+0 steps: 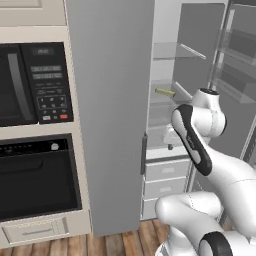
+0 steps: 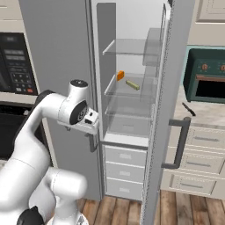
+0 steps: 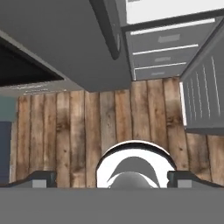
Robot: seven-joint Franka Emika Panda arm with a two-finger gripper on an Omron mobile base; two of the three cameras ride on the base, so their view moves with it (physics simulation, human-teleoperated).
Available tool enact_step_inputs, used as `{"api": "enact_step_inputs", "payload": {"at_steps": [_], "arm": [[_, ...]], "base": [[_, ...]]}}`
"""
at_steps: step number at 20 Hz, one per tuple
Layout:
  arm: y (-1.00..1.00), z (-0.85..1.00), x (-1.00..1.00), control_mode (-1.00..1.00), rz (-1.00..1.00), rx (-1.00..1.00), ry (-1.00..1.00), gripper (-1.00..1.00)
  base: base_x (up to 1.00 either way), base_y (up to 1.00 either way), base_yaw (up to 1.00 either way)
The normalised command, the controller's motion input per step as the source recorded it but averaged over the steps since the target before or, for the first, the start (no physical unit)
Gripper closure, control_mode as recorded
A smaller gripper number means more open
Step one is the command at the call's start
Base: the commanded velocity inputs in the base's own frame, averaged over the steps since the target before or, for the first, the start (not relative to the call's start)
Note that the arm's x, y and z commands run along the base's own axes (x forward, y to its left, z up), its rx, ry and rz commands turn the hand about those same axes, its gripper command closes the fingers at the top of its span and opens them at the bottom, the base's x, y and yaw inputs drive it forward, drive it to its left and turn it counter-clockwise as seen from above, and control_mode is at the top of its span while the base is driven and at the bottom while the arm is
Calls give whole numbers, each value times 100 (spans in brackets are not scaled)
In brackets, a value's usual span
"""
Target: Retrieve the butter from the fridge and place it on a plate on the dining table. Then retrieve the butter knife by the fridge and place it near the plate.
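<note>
The fridge (image 1: 107, 115) stands with its left door shut and its right door (image 2: 169, 110) swung open. The butter (image 2: 132, 85), a small pale yellow stick, lies on a middle glass shelf inside, and the left base view has the butter (image 1: 165, 92) there too. My gripper (image 2: 83, 128) hangs open and empty in front of the fridge, below the butter's shelf and pointing down at the floor; in the hand view the gripper (image 3: 112, 179) has wide-apart fingertips (image 3: 43, 178). A dark butter knife (image 2: 189, 109) lies on the counter right of the fridge. The plate and dining table are out of view.
A small orange item (image 2: 120, 75) sits beside the butter. Grey drawers (image 2: 125, 169) fill the fridge's bottom. A black microwave (image 1: 30, 85) and oven (image 1: 37, 175) stand left of the fridge. A green toaster oven (image 2: 206, 81) stands on the counter at right. The floor (image 3: 109, 118) is wood.
</note>
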Motion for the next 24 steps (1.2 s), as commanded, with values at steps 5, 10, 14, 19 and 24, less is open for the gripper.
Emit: {"api": "enact_step_inputs", "payload": {"at_steps": [5,10,14,19,24], "arm": [[0,0,-21,-100,-15,-15,-2,-100],[0,3,-39,-100,-10,-6,-2,-100],[0,0,-44,-100,-2,0,0,-100],[0,0,-2,-100,0,0,0,-100],[0,0,0,-100,0,0,0,-100]], "base": [[0,0,0],[0,0,0],[0,0,0],[0,0,0],[0,0,0]]}}
